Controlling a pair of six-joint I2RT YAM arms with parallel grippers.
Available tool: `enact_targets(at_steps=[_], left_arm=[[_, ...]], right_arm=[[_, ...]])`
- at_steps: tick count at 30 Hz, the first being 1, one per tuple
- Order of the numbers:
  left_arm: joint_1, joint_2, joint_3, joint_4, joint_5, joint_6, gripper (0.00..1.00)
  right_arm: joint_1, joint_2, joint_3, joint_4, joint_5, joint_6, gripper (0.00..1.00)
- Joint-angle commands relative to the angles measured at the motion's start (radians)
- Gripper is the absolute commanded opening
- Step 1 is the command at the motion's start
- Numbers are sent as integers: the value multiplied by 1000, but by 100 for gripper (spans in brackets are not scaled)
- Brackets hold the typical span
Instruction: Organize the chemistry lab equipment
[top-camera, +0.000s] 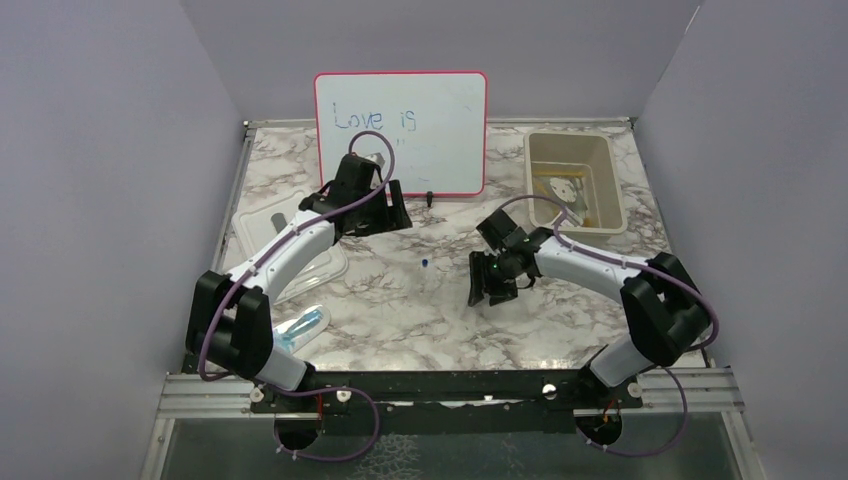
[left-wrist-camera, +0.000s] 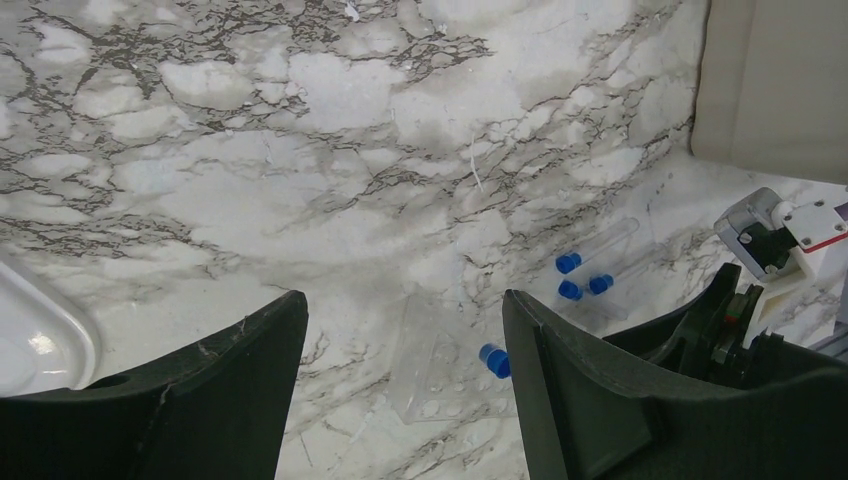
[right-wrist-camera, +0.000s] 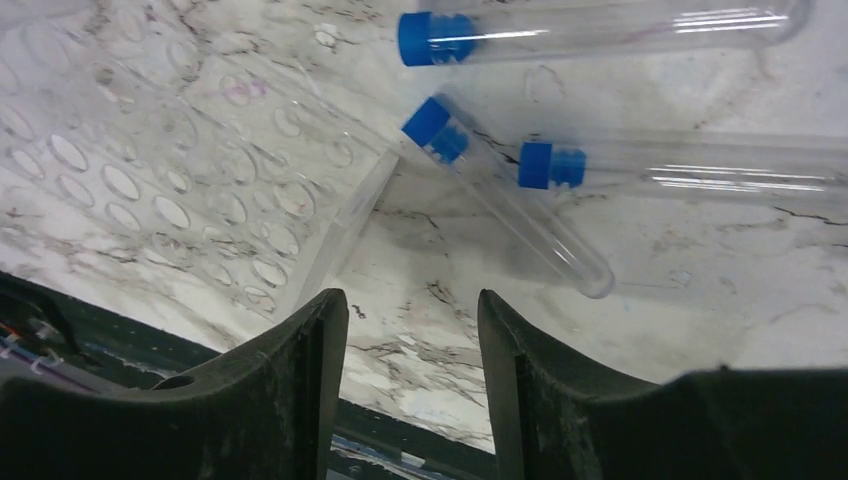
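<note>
Just beyond the tips of the right fingers (right-wrist-camera: 305, 380), three clear blue-capped tubes (right-wrist-camera: 500, 190) lie close together on the marble tabletop (right-wrist-camera: 700, 260), a clear dimpled tray (right-wrist-camera: 170, 170) beside them. Those fingers stand spread, gripping nothing. Ahead of the left fingers (left-wrist-camera: 240, 390), likewise parted and empty, a small blue-capped tube sits in the tray

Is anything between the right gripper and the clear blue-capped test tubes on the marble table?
Nothing visible. The open right gripper hangs beside the clear blue-capped test tubes; the clear perforated plastic tray lies to their side.
</note>
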Motion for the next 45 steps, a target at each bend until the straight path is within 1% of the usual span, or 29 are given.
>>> enact_targets(at_steps=[1, 4, 6, 10, 14, 18, 23, 28, 31, 35, 39, 42, 45], left_arm=[[9, -52, -6, -13, -62, 18, 74], [14, -63, 4, -39, -103, 14, 74], [20, -72, 11, -56, -133, 11, 75], [36, -86, 23, -79, -175, 14, 75], [50, -99, 24, -89, -176, 15, 75], [58, -103, 26, -93, -176, 15, 75], [66, -109, 30, -100, -176, 15, 75], [72, -116, 41, -104, -176, 18, 75], [72, -123, 51, -104, -174, 24, 75], [73, -122, 73, -104, -158, 41, 75], [73, -115, 96, -103, -146, 54, 75], [72, -104, 107, -103, -141, 56, 75], [72, -94, 110, -100, -133, 56, 75]], right_arm=[[14, 27, 42, 50, -44, -13, 57], [19, 48, 63, 58, -43, -16, 57], [25, 67, 83, 65, -48, -20, 55], [38, 111, 128, 86, -62, -25, 44], [51, 157, 175, 101, -60, -33, 32], [52, 211, 238, 106, -32, -58, 29], [52, 269, 321, 116, -2, -90, 28], [52, 279, 377, 68, 96, -116, 29], [52, 243, 370, 4, 203, -141, 31], [52, 170, 303, -81, 306, -175, 35], [52, 113, 229, -132, 296, -199, 40], [52, 81, 192, -131, 252, -225, 42], [52, 81, 178, -110, 215, -276, 44]])
